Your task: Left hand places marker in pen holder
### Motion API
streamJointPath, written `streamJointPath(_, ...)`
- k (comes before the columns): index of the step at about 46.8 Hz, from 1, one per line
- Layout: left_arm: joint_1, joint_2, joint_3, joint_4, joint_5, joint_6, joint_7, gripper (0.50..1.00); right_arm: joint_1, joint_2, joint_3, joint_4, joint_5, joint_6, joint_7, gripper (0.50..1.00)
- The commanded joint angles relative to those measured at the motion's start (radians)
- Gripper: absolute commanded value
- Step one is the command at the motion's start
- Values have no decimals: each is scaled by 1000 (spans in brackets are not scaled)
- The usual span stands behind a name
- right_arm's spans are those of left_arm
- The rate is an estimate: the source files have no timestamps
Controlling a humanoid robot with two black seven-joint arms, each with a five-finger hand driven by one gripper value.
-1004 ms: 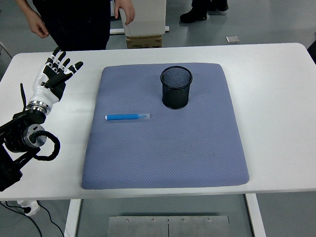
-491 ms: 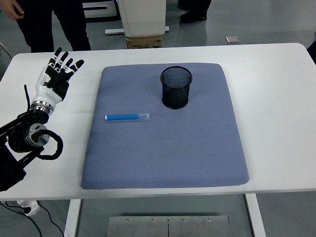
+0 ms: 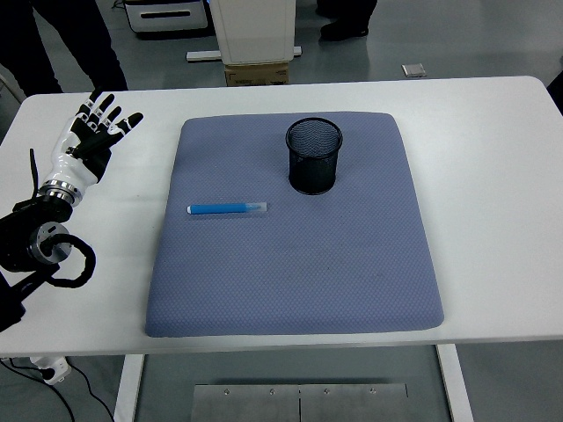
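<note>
A blue marker [image 3: 226, 208] with a clear cap lies flat on the blue-grey mat [image 3: 299, 264], left of centre. A black mesh pen holder [image 3: 314, 155] stands upright on the mat's far part, up and right of the marker. My left hand [image 3: 95, 134] is over the bare white table at the far left, fingers spread and holding nothing. It is well left of the mat and apart from the marker. My right arm does not show.
The white table [image 3: 493, 149] surrounds the mat. A person's dark legs [image 3: 62, 44] stand beyond the far left edge. A cardboard box [image 3: 258, 74] and a white cabinet sit on the floor behind the table.
My left hand and arm have drifted slightly left and back. The person behind the table has walked off to the left. The marker and holder have not moved.
</note>
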Motion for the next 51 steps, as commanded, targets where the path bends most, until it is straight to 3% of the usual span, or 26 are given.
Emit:
streamJointPath(1,-68,40,118,-2,0,1,0,1000,0,0,0,0,0,0,0,1000)
streamJointPath(8,-158,78,233,-9,3,-1,1,1000,0,0,0,0,0,0,0,1000)
streamJointPath(9,-222,94,333,-22,23,2,13,1000,0,0,0,0,0,0,0,1000)
streamJointPath(17,-393,83,636,-25,75,13,46,1000,0,0,0,0,0,0,0,1000)
streamJointPath(30,-604,77,960,-95,161,-1,46,1000,0,0,0,0,0,0,0,1000)
streamJointPath(36,-651,52,1055,-129,263,-16,44,1000,0,0,0,0,0,0,0,1000)
streamJointPath(44,-661,52,1068,-126,296,-152,39,1000,0,0,0,0,0,0,0,1000)
streamJointPath(51,-664,52,1068,-120,281,-157,33,1000,0,0,0,0,0,0,0,1000)
